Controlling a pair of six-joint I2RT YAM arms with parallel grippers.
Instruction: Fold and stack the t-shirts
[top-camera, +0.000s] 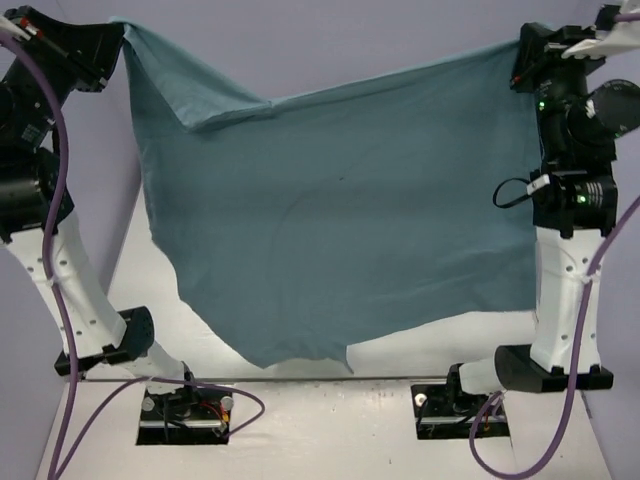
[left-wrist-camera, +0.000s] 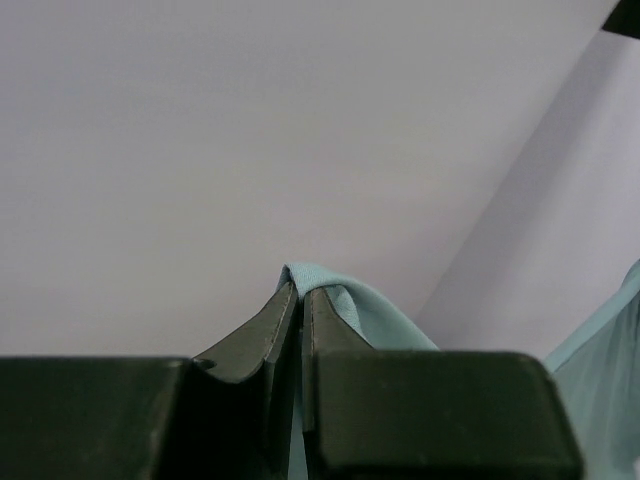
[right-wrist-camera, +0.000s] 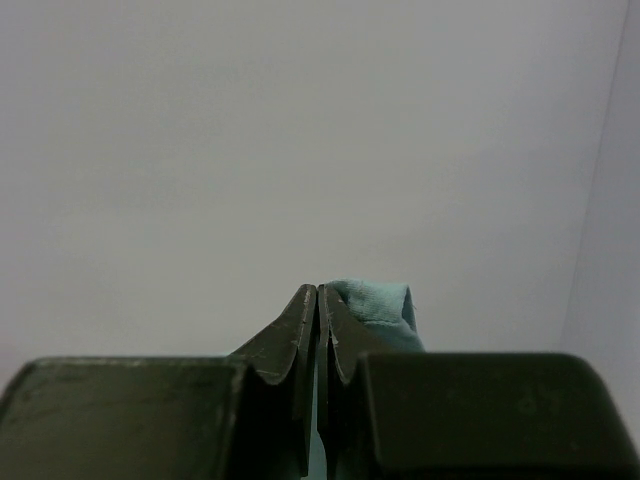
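Observation:
A teal t-shirt (top-camera: 350, 220) hangs spread in the air between my two arms, its lower edge drooping toward the white table (top-camera: 330, 430). My left gripper (top-camera: 118, 32) is shut on its top left corner; in the left wrist view the cloth (left-wrist-camera: 370, 310) pokes out past the closed fingertips (left-wrist-camera: 283, 310), and the left gripper (left-wrist-camera: 300, 290) keeps only a slight gap. My right gripper (top-camera: 518, 58) is shut on the top right corner, where a fold of t-shirt (right-wrist-camera: 375, 300) bulges beside the right gripper (right-wrist-camera: 317, 290). A sleeve fold (top-camera: 225, 110) sags near the upper left.
Both arm bases (top-camera: 185, 405) (top-camera: 465, 400) stand at the near table edge, with purple cables (top-camera: 60, 200) looping beside them. A pale wall stands behind the shirt. The table's near strip lies under the hanging hem.

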